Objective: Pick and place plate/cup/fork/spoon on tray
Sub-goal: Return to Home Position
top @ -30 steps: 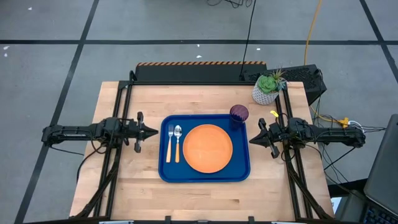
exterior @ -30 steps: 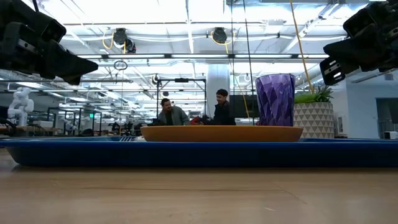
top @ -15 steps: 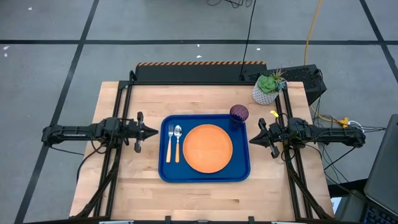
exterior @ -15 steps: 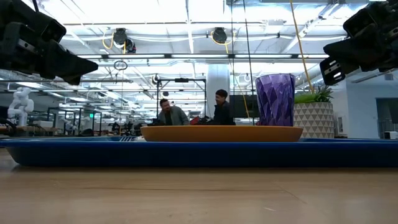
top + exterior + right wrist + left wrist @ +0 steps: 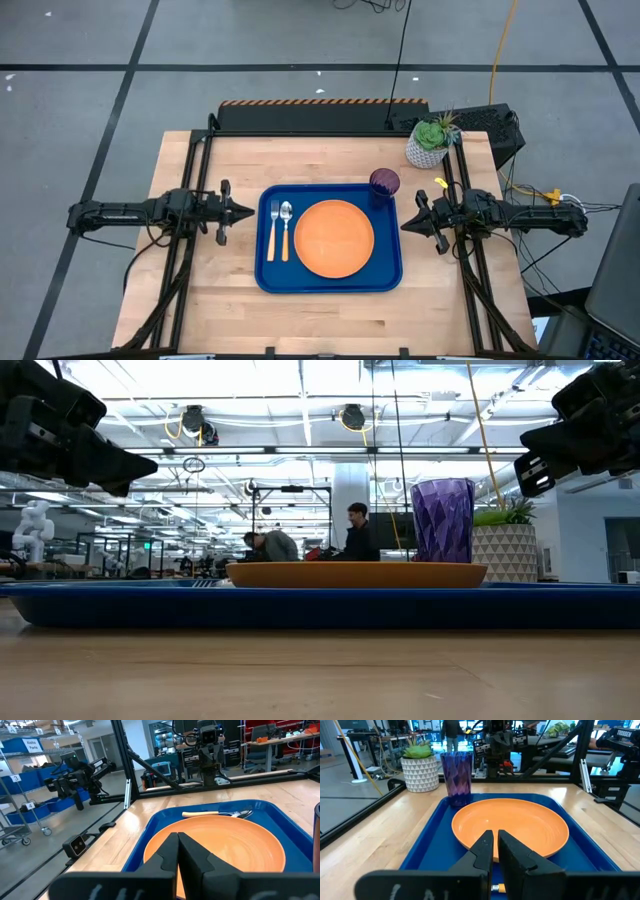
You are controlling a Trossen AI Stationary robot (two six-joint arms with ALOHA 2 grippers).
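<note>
Holding the left gripper (image 5: 248, 211) above the wooden table (image 5: 200, 290) at 9 o'clock of the blue tray (image 5: 262, 272), just beside its rim without touching it, fingers pressed together on nothing. Holding the right gripper (image 5: 404, 226) at 3 o'clock of the tray, likewise clear of the rim, fingers together and empty. Carrying the orange plate (image 5: 334, 238) flat on the tray floor, slightly toward 3 o'clock from centre. Standing the purple cup (image 5: 384, 182) upright in the tray's 1 o'clock corner, just beside the plate. Lying parallel at 9 o'clock of the plate, handles pointing to 6 o'clock: the fork (image 5: 271, 240) outermost, the spoon (image 5: 286, 211) between fork and plate. Standing off the tray at 1 o'clock: a potted succulent (image 5: 428, 143).
</note>
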